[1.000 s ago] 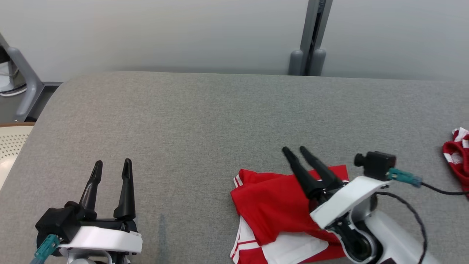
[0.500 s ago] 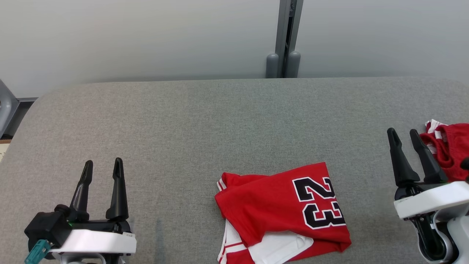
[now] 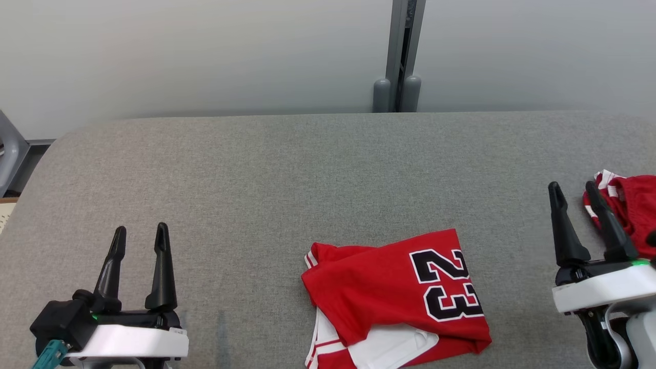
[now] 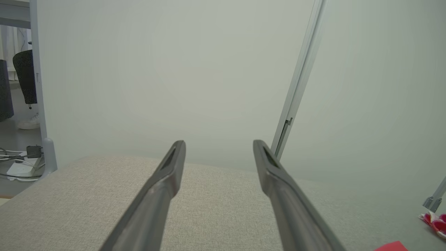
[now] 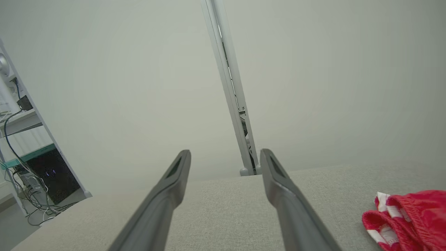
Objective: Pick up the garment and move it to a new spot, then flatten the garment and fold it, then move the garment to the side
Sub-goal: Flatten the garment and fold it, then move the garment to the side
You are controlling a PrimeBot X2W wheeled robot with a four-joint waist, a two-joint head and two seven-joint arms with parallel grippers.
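Two grippers are in view, each with its fingers spread apart and nothing between them. The left gripper sits at the lower left of the head view, over the grey padded table, with its fingers pointing toward the pale wall at the far side. The right gripper sits at the lower right, pointing the same way.

The garment, a red jersey with white trim and a black number 23, lies folded flat on the table at the lower centre of the head view. It is between the two grippers, nearer the right one and touching neither. Its lower edge runs past the bottom of the frame.

A bunched red cloth with white striped trim lies at the right edge of the table, just beside the right gripper. In the right wrist view this cloth rests on the table to the right of the fingers and apart from them.

A grey upright post stands against the wall behind the table.
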